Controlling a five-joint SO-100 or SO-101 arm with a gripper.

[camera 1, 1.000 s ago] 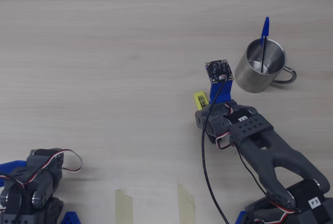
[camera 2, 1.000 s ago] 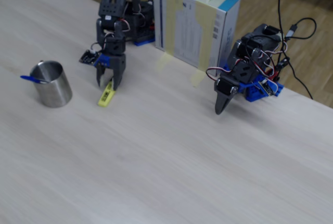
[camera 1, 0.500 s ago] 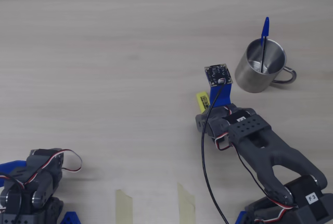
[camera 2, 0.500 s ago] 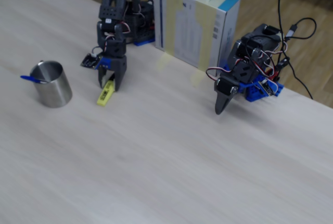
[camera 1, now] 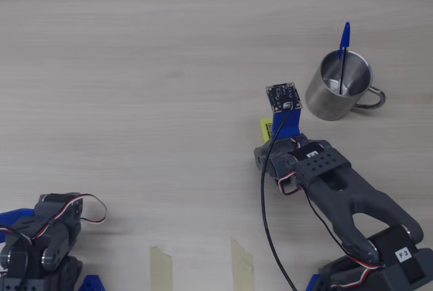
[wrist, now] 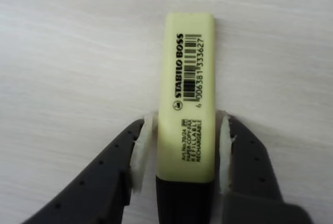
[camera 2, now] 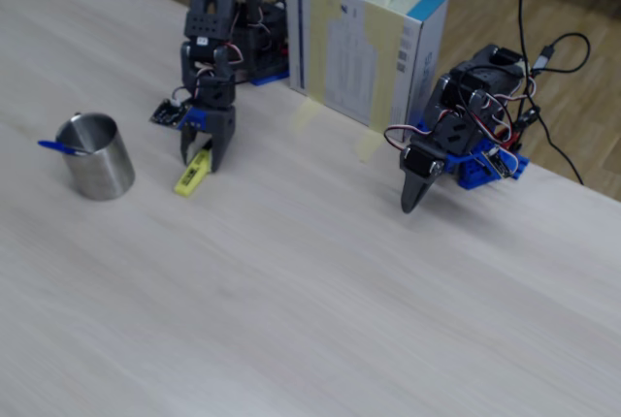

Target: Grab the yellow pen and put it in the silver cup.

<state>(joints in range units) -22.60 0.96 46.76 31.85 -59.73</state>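
Yellow pen flat; silver cup upright.

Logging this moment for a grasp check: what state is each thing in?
Chunky yellow highlighter pen: lying flat on the table, between the fingers.
Shiny steel cup: upright, holding a thin blue ballpoint, no yellow pen inside.
Gripper: straddling the pen near its dark end, pads close beside it; contact unclear.

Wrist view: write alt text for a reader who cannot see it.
A yellow pen lies flat on a pale wood-grain table, its barcode label facing up. The gripper straddles the pen's near end, one dark jaw on each side with narrow gaps visible between the white pads and the pen.
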